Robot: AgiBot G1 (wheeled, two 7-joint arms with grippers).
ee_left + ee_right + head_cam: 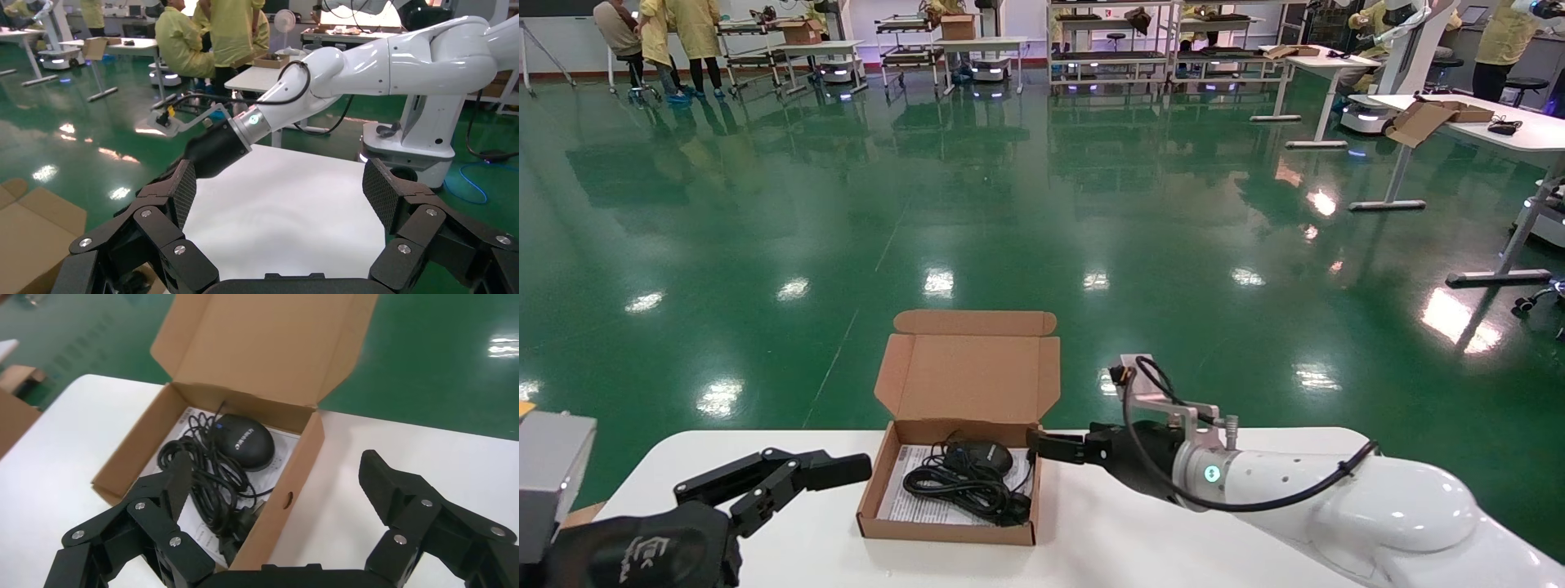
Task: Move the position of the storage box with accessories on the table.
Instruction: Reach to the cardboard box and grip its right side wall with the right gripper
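Observation:
The storage box (948,529) sits open near the far edge of the white table (1091,547), with its lid (968,376) standing up. Inside lie a black mouse (978,456), its coiled cable (964,488) and a white printed sheet (911,502). My right gripper (1046,447) is open above the box's right wall (287,478). One finger (174,484) is above the box, over the cable (202,478); the other (382,481) is outside over the table. The mouse (245,441) lies beyond it. My left gripper (817,461) is open and empty, left of the box.
The table's far edge runs just behind the box, with green floor (1009,204) beyond. Another piece of brown cardboard (12,410) lies off the table's left side. Distant desks (1483,122), carts and people stand far back.

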